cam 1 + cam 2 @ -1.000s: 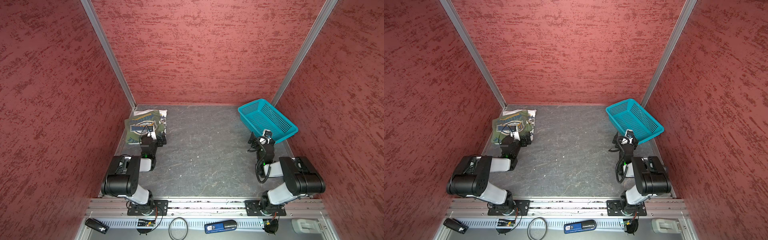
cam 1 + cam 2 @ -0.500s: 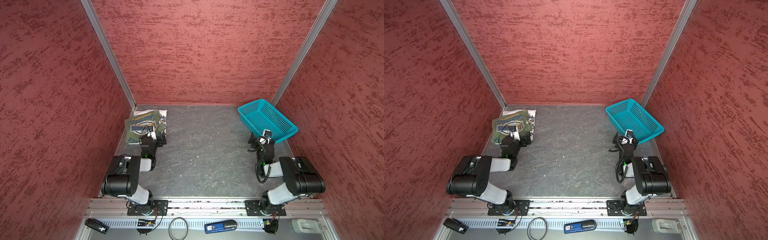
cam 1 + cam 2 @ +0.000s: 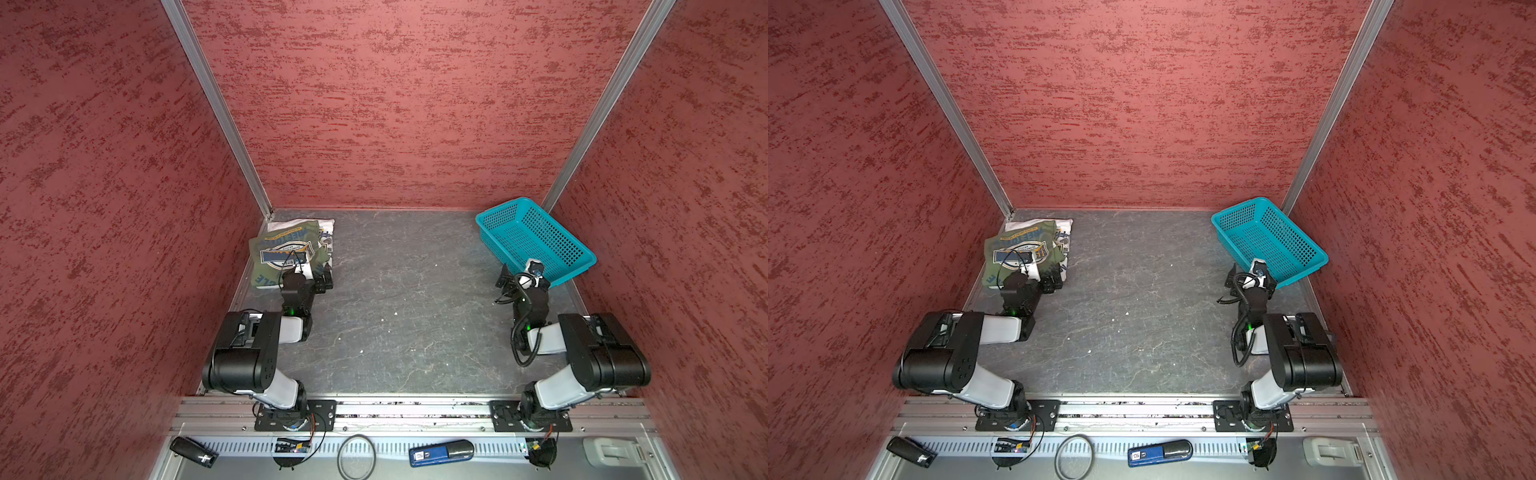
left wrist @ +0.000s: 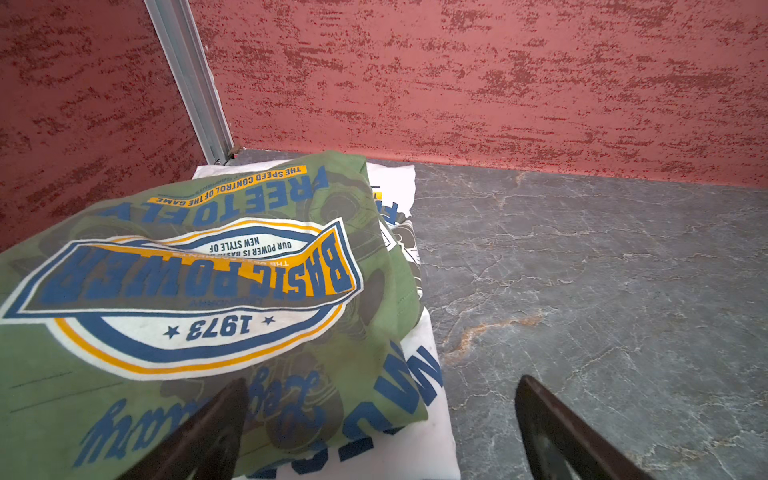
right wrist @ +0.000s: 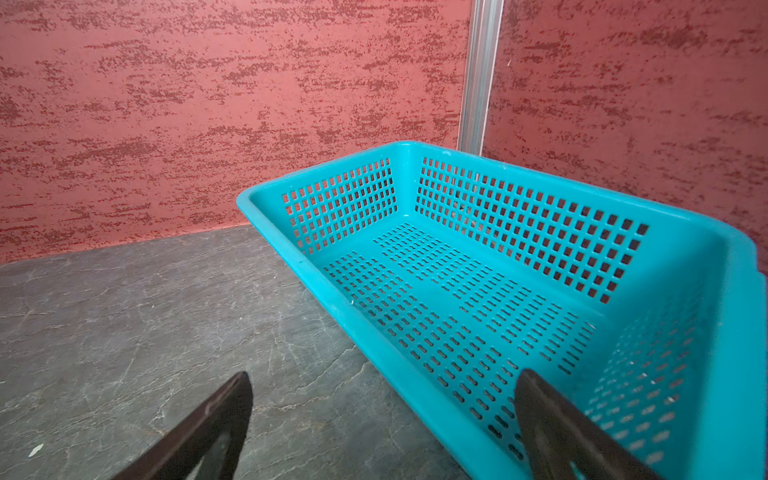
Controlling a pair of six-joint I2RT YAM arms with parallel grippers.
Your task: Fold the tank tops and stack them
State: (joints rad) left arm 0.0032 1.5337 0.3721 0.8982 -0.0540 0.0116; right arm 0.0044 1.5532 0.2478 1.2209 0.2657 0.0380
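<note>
The two folded tank tops lie stacked in the far left corner. The olive green tank top (image 3: 286, 249) (image 3: 1021, 249) (image 4: 208, 291) lies on top, print up, and the white tank top (image 3: 327, 226) (image 3: 1065, 226) (image 4: 428, 436) shows under it along one side. My left gripper (image 3: 322, 277) (image 3: 1054, 279) (image 4: 381, 381) hovers open at the stack's near edge, holding nothing. One of its fingers is over the olive cloth, the other over bare table. My right gripper (image 3: 506, 277) (image 3: 1230, 277) (image 5: 382, 376) is open and empty at the near rim of the teal basket (image 3: 482, 218) (image 3: 1219, 220) (image 5: 324, 169).
The basket is empty and tilts against the far right corner. Red walls close in the grey table (image 3: 395, 311) on three sides. In the front tray below the arm bases lie a blue device (image 3: 440, 452), a black ring (image 3: 356, 457) and a black cylinder (image 3: 193, 451).
</note>
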